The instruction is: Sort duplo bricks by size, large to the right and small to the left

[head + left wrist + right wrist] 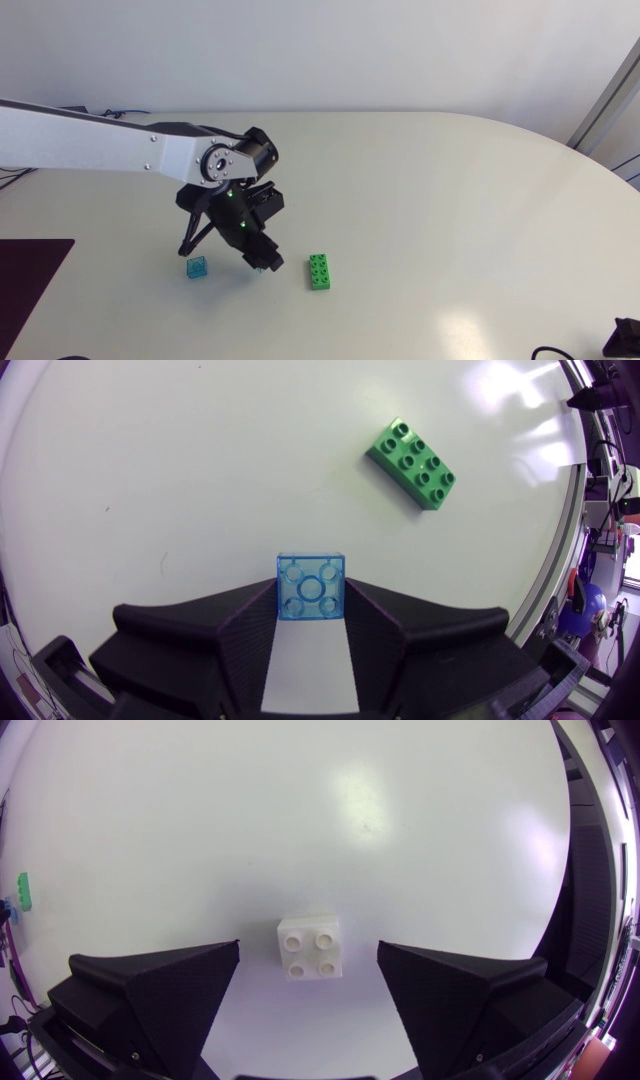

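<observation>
Surface (450, 200): pale cream, glossy, far edge rounded. Soft patches of glare lay on it. A dark rectangle (30, 290) sat at its near left corner; could not tell what it was.

Left arm (100, 145): long white link stretched from the left edge, black wrist bent down over left-centre of the surface.

Left gripper (311, 595): clenched on a blue brick (311, 588), a finger against each of two opposite sides, four studs facing up.

Right gripper (309, 946): released, fingers spread wide.

Green brick (319, 271): biggest brick, eight studs, flat on the surface. It was near the left gripper, on its right, and not touching it.

White brick (310, 948): four studs, upright on the surface between the right gripper's fingertips, touching neither.

Second blue brick (197, 267): small, see-through, loose on the surface just left of the left gripper.
</observation>
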Available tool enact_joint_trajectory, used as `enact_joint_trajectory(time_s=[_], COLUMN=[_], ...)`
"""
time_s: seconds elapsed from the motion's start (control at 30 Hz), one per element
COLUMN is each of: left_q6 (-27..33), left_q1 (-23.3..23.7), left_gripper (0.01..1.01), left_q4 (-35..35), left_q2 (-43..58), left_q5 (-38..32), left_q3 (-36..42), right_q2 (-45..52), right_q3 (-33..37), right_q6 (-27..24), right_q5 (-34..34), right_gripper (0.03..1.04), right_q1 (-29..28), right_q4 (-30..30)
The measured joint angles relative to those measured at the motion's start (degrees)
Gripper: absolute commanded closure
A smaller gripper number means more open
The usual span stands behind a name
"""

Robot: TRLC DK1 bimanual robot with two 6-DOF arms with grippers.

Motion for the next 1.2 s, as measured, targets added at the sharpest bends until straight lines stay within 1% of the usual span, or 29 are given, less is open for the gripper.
enact_joint_trajectory(time_s=[0.13, 0.27, 0.4, 0.5, 0.53, 0.57, 0.6, 0.67, 0.7, 0.77, 0.87, 0.93, 1.03, 1.2], left_q6=[0.0, 0.0, 0.04, 0.11, 0.26, 0.31, 0.48, 0.5, 0.5, 0.66, 0.68, 0.68, 0.68, 0.68], left_q1=[0.0, 0.07, 0.79, 1.49, 1.57, 1.62, 1.75, 1.99, 2.29, 2.95, 3.78, 4.11, 4.22, 4.72], left_gripper=[0.793, 0.789, 0.782, 0.767, 0.764, 0.738, 0.67, 0.431, 0.354, 0.239, 0.108, 0.07, 0.066, 0.066], left_q4=[1.22, 1.86, 2.08, 2.29, 2.29, 2.29, 2.29, 2.25, 2.27, 2.25, 2.16, 1.81, 1.6, 0.9], left_q2=[-1.27, -2.43, -3.85, -5.01, -5.44, -5.86, -6.36, -7.06, -7.37, -7.91, -8.94, -10.08, -12.07, -15.67], left_q5=[-0.02, -0.02, -0.04, -0.22, -0.24, -0.24, -0.24, -0.24, -0.22, -0.24, -0.24, -0.24, -0.24, -0.24], left_q3=[-2.97, -5.55, -7.37, -8.79, -9.29, -9.73, -10.16, -10.64, -10.78, -10.93, -10.95, -10.95, -10.97, -11.26], right_q2=[2.05, 2.45, 2.43, 2.36, 2.12, 1.57, 0.87, -0.37, -1.01, -2.14, -4.42, -6.14, -8.61, -11.93], right_q3=[0.26, 0.26, -0.74, -1.97, -2.49, -3.06, -3.69, -5.03, -5.7, -6.71, -7.93, -8.39, -8.41, -8.41], right_q6=[-0.24, -0.66, -0.66, -0.63, -0.63, -0.63, -0.63, -0.66, -0.66, -0.66, -0.66, -0.63, -0.59, 2.08], right_q5=[0.04, 0.48, 1.11, 1.14, 1.16, 1.11, 1.16, 1.11, 1.09, 1.07, 1.05, 0.55, -0.46, -1.44], right_gripper=[0.13, 0.14, 0.26, 0.34, 0.39, 0.46, 0.55, 0.72, 0.73, 0.75, 0.79, 0.8, 0.83, 0.83], right_q1=[0.07, 0.46, 1.33, 2.12, 2.34, 2.43, 2.51, 2.73, 2.86, 3.04, 3.08, 3.08, 4.24, 9.75], right_q4=[1.27, 2.36, 4.0, 4.04, 4.09, 4.33, 4.63, 5.27, 5.4, 5.42, 5.42, 5.27, 4.68, 2.67])
